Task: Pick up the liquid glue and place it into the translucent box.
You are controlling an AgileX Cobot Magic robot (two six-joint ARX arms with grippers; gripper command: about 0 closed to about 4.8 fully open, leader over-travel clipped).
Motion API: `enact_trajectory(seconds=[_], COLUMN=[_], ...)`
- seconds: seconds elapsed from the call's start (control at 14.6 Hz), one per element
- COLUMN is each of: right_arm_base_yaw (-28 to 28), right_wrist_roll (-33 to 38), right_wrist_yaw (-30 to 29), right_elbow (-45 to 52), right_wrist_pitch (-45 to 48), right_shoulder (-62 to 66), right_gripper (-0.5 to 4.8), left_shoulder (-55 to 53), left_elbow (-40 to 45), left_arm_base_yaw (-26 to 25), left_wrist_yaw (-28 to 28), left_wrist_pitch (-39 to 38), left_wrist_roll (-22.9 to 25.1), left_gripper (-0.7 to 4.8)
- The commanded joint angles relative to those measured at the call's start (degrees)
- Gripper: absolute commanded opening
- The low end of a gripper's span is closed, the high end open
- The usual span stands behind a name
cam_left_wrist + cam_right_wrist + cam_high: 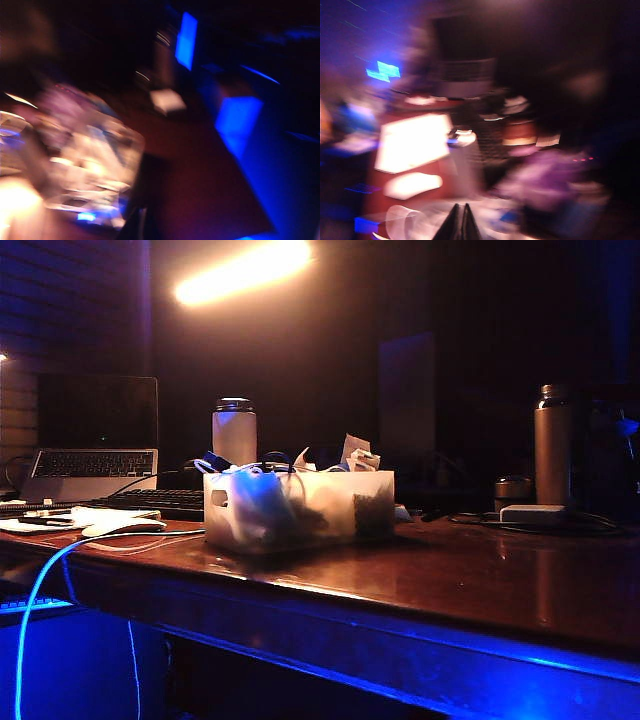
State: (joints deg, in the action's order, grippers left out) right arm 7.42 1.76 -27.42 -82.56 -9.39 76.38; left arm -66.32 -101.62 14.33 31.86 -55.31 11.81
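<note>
The translucent box (300,505) stands mid-table, stuffed with cables and crumpled paper. Through its frosted wall a white and blue shape (255,508) shows; I cannot tell for sure that it is the liquid glue. Neither arm appears in the exterior view. In the blurred right wrist view my right gripper (459,209) is shut, its dark tips pressed together on nothing, over pale blurred clutter. The left wrist view is smeared too: the box (85,160) glows beside a dark part of my left gripper (140,225), whose jaws I cannot make out.
A white bottle with a dark lid (234,430) stands behind the box. A tall metal flask (552,445) and a small flat white block (533,513) are at the right. A laptop (95,440), a keyboard (160,502) and papers lie at the left.
</note>
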Motion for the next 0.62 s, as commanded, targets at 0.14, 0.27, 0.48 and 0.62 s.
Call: enact_trajectory(seconds=[0.14,0.27,0.48,0.62], right_arm_base_yaw=[0.20,0.20,0.20,0.17], right_wrist_roll=[-5.27,-5.22,-5.20,-3.34], right_wrist_yaw=[9.75,11.89,13.81,13.88], right_elbow=[0.94,6.47,18.51,29.75], right_wrist_pitch=[-18.05,-16.35,-14.93,-10.40], right_shoulder=[-10.56,-18.51,-30.14,-39.01], right_gripper=[-0.04,-0.04,-0.04,-0.04], left_shoulder=[11.80,18.99,27.74,32.85], left_elbow=[-0.24,-0.24,0.46,5.95], left_arm_base_yaw=[0.00,-0.02,-0.02,-0.02], left_wrist_yaw=[-7.43,-9.16,-16.24,-16.63], left_wrist_pitch=[-1.79,-7.39,-17.14,-19.32], left_wrist_roll=[-3.91,-4.00,-3.91,-5.46], left_gripper=[-0.05,-0.05,-0.05,-0.05])
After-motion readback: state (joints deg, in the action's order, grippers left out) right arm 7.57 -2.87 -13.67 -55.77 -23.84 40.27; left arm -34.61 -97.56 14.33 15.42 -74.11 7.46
